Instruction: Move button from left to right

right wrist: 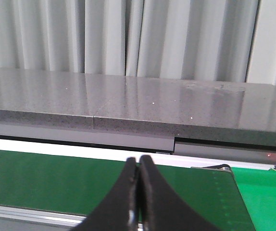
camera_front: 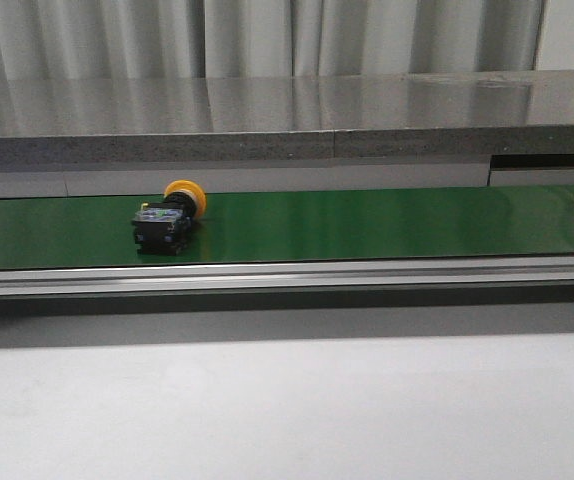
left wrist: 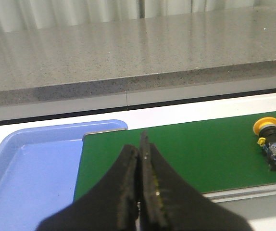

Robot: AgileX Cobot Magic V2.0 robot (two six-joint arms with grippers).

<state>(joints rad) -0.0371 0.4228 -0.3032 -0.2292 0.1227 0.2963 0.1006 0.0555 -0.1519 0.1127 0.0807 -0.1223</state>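
The landmark for all positions below is the green conveyor belt (camera_front: 367, 225), which runs left to right across the front view between a metal rail (camera_front: 287, 275) on the near side and a grey stone ledge (camera_front: 267, 120) on the far side.

Left end of the belt: a blue tray (left wrist: 27, 168) adjoins the belt's left edge, as shown in the left wrist view. The left gripper (left wrist: 139, 159) hovers above this end of the belt. Its jaws are clenched together with nothing between them.

Left-of-centre on the belt: the button (camera_front: 170, 217) lies on its side, resting on the belt surface. Its long axis runs across the belt. The yellow-orange mushroom cap points toward the stone ledge, and the black boxy body points toward the metal rail. Small coloured marks are visible on the body. From the left jaws, the button lies further along the belt to the right, well apart from them.

Right portion of the belt: the right gripper (right wrist: 139, 175) hovers above the belt. Its jaws are also pressed closed and hold nothing. The button does not appear in the right wrist view.

Assessment: the left arm is judged the nearer one for the pickup. The jaws need to open, and closing across the black body appears the more secure grasp.
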